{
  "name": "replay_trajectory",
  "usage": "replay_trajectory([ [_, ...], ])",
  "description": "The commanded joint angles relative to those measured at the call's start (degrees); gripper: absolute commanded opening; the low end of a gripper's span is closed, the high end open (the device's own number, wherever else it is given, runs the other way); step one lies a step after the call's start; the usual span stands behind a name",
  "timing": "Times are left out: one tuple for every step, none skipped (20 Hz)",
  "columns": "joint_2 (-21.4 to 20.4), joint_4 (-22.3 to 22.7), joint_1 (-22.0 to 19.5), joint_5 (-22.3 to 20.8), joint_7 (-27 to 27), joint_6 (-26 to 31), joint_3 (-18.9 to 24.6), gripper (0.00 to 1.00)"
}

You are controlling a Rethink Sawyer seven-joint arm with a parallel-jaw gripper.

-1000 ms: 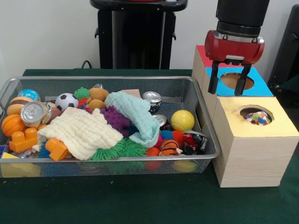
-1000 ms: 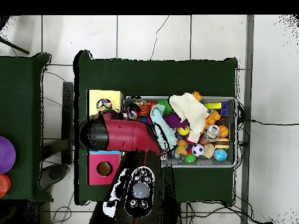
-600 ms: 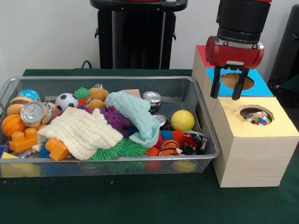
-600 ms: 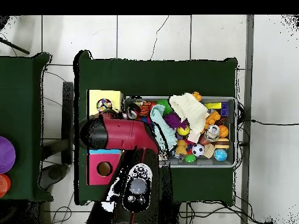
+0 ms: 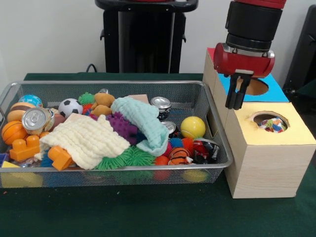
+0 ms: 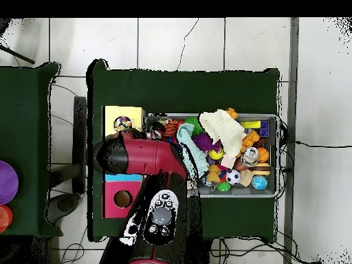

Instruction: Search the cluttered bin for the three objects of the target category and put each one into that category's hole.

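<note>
With its fingers drawn close and nothing between them, the claw (image 5: 236, 98) hangs over the blue-topped box (image 5: 274, 92), beside its hole. Judging by that, a drop's done & next is back to the mesh bin (image 5: 206, 101), left of the box, for another target obj; which category I can't tell

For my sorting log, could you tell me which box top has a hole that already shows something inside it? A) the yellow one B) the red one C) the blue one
A: a multicoloured object shows in the hole of the yellow box top, nearest the camera.
</note>
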Motion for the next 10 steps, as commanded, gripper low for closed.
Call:
replay_trajectory([
  [2.8, -3.62, 1.89, 1.97, 12.74, 8.39, 0.42, 0.0],
  [3.02, -3.97, 2.1, 2.37, 13.06, 8.74, 0.55, 0.0],
  [3.23, -4.32, 2.3, 2.77, 13.39, 9.09, 0.67, 0.0],
  [3.67, -5.0, 2.71, 3.18, 13.89, 9.22, 0.6, 0.0],
  [3.78, -5.28, 3.03, 3.45, 14.21, 9.59, 0.45, 0.0],
  [3.95, -5.85, 3.55, 3.72, 14.6, 10.03, 0.12, 0.0],
  [3.84, -5.75, 4.06, 3.94, 14.97, 10.17, -0.15, 0.0],
  [3.73, -5.66, 4.56, 4.16, 15.34, 10.3, -0.42, 0.0],
  [3.81, -5.75, 4.82, 4.42, 15.51, 10.53, -0.57, 0.0],
  [3.95, -5.8, 5.03, 4.69, 15.64, 10.4, -0.67, 0.0],
])
